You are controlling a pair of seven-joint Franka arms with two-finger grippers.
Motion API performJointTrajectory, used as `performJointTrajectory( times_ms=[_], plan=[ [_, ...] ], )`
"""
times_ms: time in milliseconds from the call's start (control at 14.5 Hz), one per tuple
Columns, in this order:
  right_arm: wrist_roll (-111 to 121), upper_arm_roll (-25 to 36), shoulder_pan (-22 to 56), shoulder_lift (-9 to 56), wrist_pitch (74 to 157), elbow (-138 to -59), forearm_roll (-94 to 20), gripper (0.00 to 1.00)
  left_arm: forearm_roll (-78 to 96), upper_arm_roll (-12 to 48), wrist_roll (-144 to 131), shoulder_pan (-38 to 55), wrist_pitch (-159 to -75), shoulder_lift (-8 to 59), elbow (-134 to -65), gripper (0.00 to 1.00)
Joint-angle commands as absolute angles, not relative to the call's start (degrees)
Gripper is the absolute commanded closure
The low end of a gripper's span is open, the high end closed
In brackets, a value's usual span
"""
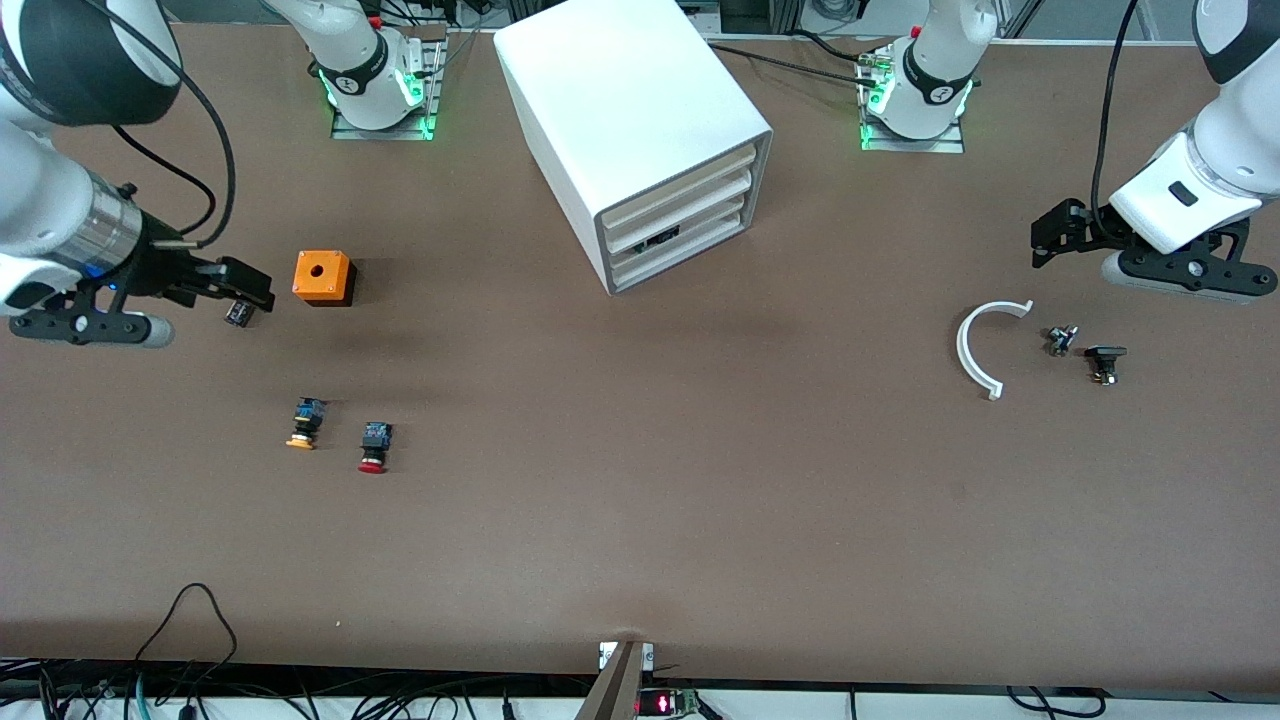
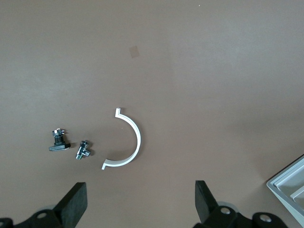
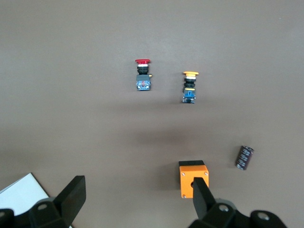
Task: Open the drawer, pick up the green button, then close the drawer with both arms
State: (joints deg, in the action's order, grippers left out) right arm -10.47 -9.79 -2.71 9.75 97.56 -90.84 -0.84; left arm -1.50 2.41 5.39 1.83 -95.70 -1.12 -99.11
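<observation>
The white cabinet (image 1: 630, 110) stands at the middle of the table near the arms' bases. Its three drawers are shut; the drawer (image 1: 700, 238) is the lowest. The green button is hidden. My left gripper (image 1: 1048, 240) is open and empty, in the air toward the left arm's end of the table; in the left wrist view (image 2: 140, 199) it is over bare table beside a white arc. My right gripper (image 1: 245, 288) is open and empty, in the air next to an orange box; in the right wrist view (image 3: 137, 194) one finger (image 3: 202, 199) overlaps that box.
An orange box (image 1: 322, 277), a dark capacitor (image 1: 238, 313), an orange-capped button (image 1: 305, 422) and a red-capped button (image 1: 375, 446) lie toward the right arm's end. A white arc (image 1: 975, 345) and two small metal parts (image 1: 1062, 339) (image 1: 1104, 362) lie toward the left arm's end.
</observation>
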Motion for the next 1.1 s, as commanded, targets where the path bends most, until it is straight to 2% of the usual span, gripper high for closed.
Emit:
performJointTrajectory(
  times_ms=[0,207,345,483,759,1034],
  plan=[
    [-10.1,-9.9,-2.3,11.7,100.3,-91.5,-1.8,0.00,0.3,2.8,6.1,1.9,-94.4,-1.2,-98.9,0.00],
    [-9.8,-10.0,-2.2,15.0,102.5,-91.5,-1.8,0.00,1.4,4.7,6.6,2.0,-89.5,0.7,-98.9,0.00],
    [-9.9,-10.1,-0.9,16.9,104.5,-91.4,-1.8,0.00,7.4,5.4,6.8,2.1,-84.6,2.8,-98.9,0.00],
    [-9.9,-10.1,-0.3,18.6,106.3,-91.2,-1.8,0.00,13.2,6.0,7.4,1.9,-83.2,6.1,-99.2,0.00],
    [-10.4,-10.0,1.2,21.8,109.8,-91.0,-1.5,0.00,26.4,6.1,20.0,1.7,-85.1,14.6,-99.4,0.00],
    [-10.6,-10.1,1.8,25.2,110.7,-89.5,-1.7,0.00,35.7,8.2,28.8,1.9,-94.2,19.9,-101.9,0.00]
  ],
)
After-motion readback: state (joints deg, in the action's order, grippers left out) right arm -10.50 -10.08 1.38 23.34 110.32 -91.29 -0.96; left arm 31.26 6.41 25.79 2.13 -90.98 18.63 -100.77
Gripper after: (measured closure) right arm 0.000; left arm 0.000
